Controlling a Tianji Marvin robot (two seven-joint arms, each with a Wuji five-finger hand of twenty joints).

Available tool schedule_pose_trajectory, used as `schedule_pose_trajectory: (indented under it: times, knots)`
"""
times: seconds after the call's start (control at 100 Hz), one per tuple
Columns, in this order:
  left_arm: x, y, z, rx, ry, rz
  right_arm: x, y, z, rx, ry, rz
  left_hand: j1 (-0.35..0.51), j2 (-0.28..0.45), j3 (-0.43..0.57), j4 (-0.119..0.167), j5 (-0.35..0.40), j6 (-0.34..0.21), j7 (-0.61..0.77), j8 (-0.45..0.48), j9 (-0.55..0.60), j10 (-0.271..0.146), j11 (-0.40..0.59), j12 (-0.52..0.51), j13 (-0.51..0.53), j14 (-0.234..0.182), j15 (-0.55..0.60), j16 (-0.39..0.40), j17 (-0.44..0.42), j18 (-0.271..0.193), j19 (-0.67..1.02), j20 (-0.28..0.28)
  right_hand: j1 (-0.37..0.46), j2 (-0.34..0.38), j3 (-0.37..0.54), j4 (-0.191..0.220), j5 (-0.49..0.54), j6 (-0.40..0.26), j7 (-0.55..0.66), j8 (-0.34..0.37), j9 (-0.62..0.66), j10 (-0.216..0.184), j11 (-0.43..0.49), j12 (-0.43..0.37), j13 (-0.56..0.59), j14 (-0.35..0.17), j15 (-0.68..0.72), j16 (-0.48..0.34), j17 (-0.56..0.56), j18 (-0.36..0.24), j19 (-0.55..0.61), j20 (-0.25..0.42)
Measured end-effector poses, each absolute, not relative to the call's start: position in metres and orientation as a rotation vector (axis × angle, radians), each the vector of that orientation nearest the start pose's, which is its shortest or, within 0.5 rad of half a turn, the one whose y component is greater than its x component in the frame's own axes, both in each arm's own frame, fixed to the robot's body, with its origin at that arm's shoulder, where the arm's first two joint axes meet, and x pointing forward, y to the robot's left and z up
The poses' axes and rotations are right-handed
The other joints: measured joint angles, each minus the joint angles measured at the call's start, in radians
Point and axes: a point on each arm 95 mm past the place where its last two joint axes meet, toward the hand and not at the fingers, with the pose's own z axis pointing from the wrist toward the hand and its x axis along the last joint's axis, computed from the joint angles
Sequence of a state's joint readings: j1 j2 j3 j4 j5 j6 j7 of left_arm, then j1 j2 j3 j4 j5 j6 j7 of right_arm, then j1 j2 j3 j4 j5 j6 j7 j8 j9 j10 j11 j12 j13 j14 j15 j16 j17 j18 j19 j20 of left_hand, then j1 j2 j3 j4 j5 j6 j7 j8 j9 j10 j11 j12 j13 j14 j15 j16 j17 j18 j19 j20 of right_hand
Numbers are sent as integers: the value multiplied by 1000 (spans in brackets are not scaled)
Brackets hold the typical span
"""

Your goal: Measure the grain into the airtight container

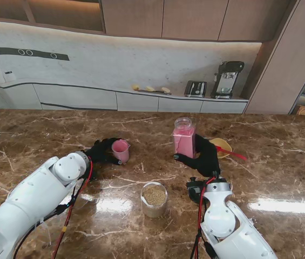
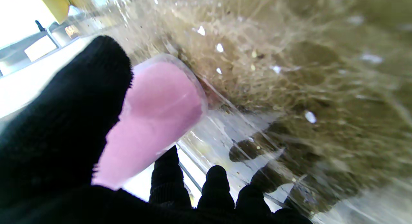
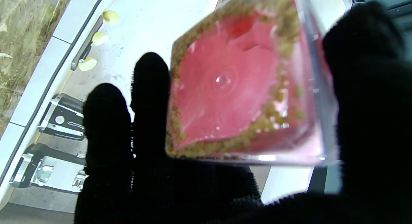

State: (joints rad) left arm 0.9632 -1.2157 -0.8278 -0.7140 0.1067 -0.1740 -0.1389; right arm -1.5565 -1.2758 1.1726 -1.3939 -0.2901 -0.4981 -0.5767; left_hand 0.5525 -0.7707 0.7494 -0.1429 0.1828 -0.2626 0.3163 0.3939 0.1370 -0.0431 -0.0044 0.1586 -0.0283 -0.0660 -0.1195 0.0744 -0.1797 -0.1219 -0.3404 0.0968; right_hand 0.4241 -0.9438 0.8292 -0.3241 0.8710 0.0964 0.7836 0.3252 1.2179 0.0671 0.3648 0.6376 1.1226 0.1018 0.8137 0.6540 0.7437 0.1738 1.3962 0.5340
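My left hand (image 1: 101, 151) in its black glove is open around a small pink measuring cup (image 1: 121, 150), upright on the table. In the left wrist view the cup (image 2: 154, 121) sits between thumb and fingers (image 2: 64, 127). My right hand (image 1: 204, 157) is shut on a clear, pink-tinted square container (image 1: 184, 138), held upright with its round mouth open. The right wrist view shows the container's base (image 3: 231, 88) with brown grain along its edges, inside my right hand (image 3: 363, 108). A clear jar of brown grain (image 1: 154, 199) stands between my arms, nearer to me.
A yellow round bowl (image 1: 222, 144) with a red spoon in it lies on the marble table (image 1: 282, 178) just right of the right hand. Far off, a counter holds a toaster (image 1: 195, 88) and a coffee machine (image 1: 227, 79).
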Motion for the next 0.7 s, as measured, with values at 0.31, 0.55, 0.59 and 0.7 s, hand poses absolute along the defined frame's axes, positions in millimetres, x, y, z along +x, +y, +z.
schedule_pose_trajectory:
  times: [0.31, 0.55, 0.59, 0.7]
  knots:
    - [526, 6, -409, -2128, 1292, -1651, 392, 21, -340, -1829, -447, -2863, 0, 0, 0, 0, 16, -9, 77, 26, 0, 0, 0, 25, -11, 6, -15, -1, -23, -30, 0, -25, 0, 0, 0, 0, 0, 0, 0, 0, 0, 0, 0, 0, 0, 0, 0, 0, 0, 0, 0, 0]
    - [526, 2, -411, -2154, 1249, -1676, 393, 21, -342, -1834, -453, -2859, 20, 26, 0, 0, 138, -27, 249, 141, 0, 0, 1, 54, -21, 5, -17, -3, -24, -48, -49, -25, 0, 0, 0, 0, 0, 0, 0, 0, 0, 0, 0, 0, 0, 0, 0, 0, 0, 0, 0, 0]
    - [526, 1, -411, -2157, 1240, -1680, 393, 21, -342, -1834, -453, -2858, 43, 49, -2, 0, 155, -28, 290, 171, 0, 0, 1, 63, -21, 5, -17, -3, -24, -48, -49, -25, 0, 0, 0, 0, 0, 0, 0, 0, 0, 0, 0, 0, 0, 0, 0, 0, 0, 0, 0, 0]
    - [526, -1, -412, -2170, 1213, -1688, 393, 20, -343, -1836, -454, -2858, 72, 83, -12, -15, 190, -30, 334, 224, 0, 0, 1, 84, -21, 2, -17, -3, -24, -61, -49, -26, 0, 0, 0, 0, 0, 0, 0, 0, 0, 0, 0, 0, 0, 0, 0, 0, 0, 0, 0, 0]
